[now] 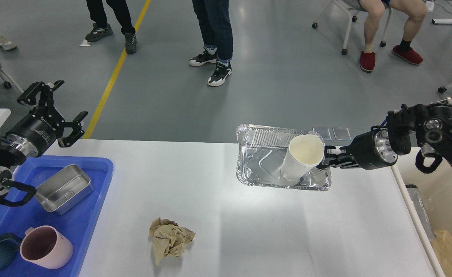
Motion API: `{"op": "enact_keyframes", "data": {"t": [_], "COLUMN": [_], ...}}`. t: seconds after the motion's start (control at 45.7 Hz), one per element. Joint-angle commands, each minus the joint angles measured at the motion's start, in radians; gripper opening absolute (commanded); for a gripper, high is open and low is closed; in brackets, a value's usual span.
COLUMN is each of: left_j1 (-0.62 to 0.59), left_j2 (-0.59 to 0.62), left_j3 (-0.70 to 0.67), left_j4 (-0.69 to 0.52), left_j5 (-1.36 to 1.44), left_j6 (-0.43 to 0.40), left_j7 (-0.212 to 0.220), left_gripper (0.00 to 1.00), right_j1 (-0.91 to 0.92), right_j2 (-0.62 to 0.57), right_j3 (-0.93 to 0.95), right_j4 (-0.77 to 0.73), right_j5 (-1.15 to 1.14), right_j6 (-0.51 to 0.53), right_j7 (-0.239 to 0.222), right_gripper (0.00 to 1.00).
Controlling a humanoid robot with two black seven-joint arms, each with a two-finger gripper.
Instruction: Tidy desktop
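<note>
One foil tray (262, 163), one cup (302, 157)

white desktop (249, 215), blue tray (91, 215), silver ribbed foil pan (264, 154), pink mug (47, 252).
</note>
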Motion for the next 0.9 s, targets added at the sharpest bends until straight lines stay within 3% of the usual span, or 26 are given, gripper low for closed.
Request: {"op": "enact_keyframes", "data": {"t": [0.0, 0.197, 0.372, 0.613, 0.744, 0.876], "left_j1": [-0.003, -0.004, -0.001, -0.003, -0.004, -0.023], "left_j2": [0.175, 0.444, 0.698, 0.969, 1.065, 1.085], "left_j3": [0.212, 0.374, 0.412, 0.408, 0.406, 0.369], "left_j4": [-0.089, -0.175, -0.300, -0.353, -0.358, -0.350], "left_j5": [0.001, 0.033, 0.131, 0.182, 0.182, 0.180], "left_j6": [0.001, -0.021, -0.068, -0.183, -0.254, -0.343], "left_j7": [0.003, 0.005, 0.005, 0.003, 0.003, 0.002], "left_gripper": [0.98, 0.98, 0.98, 0.98, 0.98, 0.98], "right_j1": [0.018, 0.029, 0.034, 0.047, 0.049, 0.047], "right_j2": [0.000, 0.000, 0.006, 0.009, 0.005, 0.009], "right_j3": [0.004, 0.010, 0.011, 0.011, 0.011, 0.011], "right_j4": [-0.002, -0.002, -0.002, -0.002, -0.002, 0.000], "right_j5": [0.000, 0.000, 0.000, 0.000, 0.000, 0.000], "right_j6": [0.000, 0.000, 0.000, 0.000, 0.000, 0.000], "right_j7": [0.000, 0.002, 0.000, 0.000, 0.000, 0.000], "right_gripper": [0.00, 0.00, 0.00, 0.00, 0.00, 0.00]}}
